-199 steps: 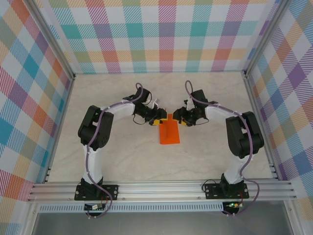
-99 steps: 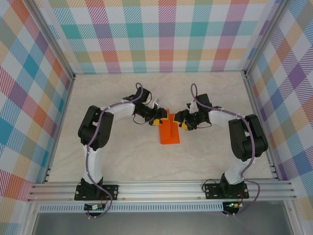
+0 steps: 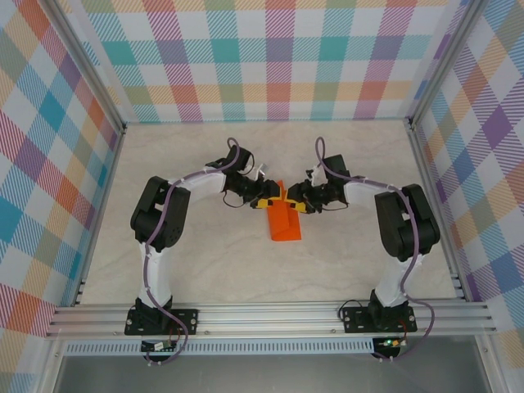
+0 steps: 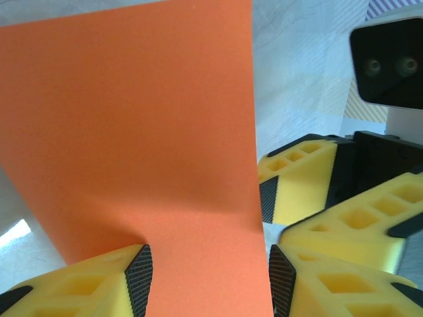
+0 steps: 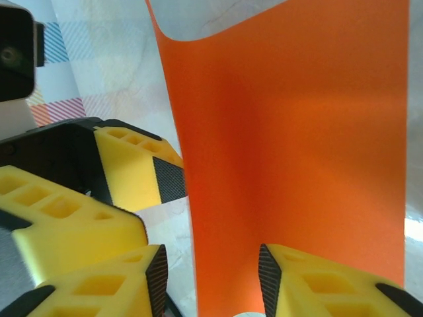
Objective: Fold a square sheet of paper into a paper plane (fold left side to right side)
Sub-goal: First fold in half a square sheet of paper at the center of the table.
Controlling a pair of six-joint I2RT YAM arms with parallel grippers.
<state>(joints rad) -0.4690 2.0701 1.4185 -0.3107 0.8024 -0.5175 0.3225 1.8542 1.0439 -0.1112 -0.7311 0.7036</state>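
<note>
right gripper (image 3: 296,199) has shifted only slightly over the last second and is still nose to nose with left gripper (image 3: 266,201) at the far edge of the square sheet of paper (image 3: 285,225). a second ago the sheet lies flat with a small tab at its far end. now that far end is lifted and bowed between the two grippers, near end down on the table (image 3: 205,262).

left wrist view: left jaws spread, sheet running through the gap, one jaw over the paper, the other just beside its edge, no pinch. right wrist view: same story, right jaws spread, one over the sheet, one just off its edge.

my read: both arms are staging the left-to-right fold, crease not pressed yet, no plane shape so far. risk: thin paper buckles off-line if one side leads.

table is pale and marbled, work spot mid-table. plaid walls (image 3: 278,57) on three sides, aluminium rail (image 3: 270,315) along the near edge.
</note>
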